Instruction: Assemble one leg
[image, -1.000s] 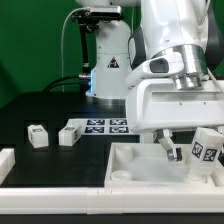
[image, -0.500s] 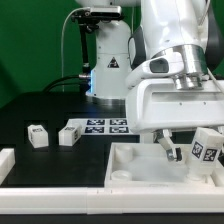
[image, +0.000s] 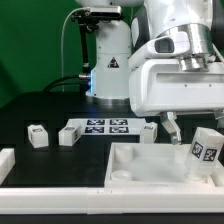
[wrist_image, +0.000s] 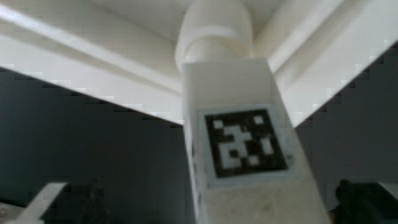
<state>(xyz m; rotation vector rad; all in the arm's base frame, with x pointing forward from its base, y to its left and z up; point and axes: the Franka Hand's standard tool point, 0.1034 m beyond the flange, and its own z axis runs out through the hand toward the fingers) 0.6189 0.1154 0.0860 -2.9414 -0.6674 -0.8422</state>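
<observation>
Gripper (wrist_image: 205, 203) state: released, fingers (wrist_image: 43, 200) spread to either side of the leg (wrist_image: 231, 110), clear of it on both sides. Leg position: leaning between the fingers, tag (wrist_image: 246, 140) towards the wrist camera, standing inside the tray (image: 130, 172) (tray walls close behind). Well apart from the gripper, towards the exterior view's left: second leg (image: 68, 133) and third leg (image: 38, 135) on the table (image: 40, 108), beside the marker board (image: 105, 126).

Arm (image: 185, 25): glossy white rounded shells with a dark joint seam. Boxy white housing (image: 185, 92) above the jaws; silver-grey fingers (image: 172, 128).
</observation>
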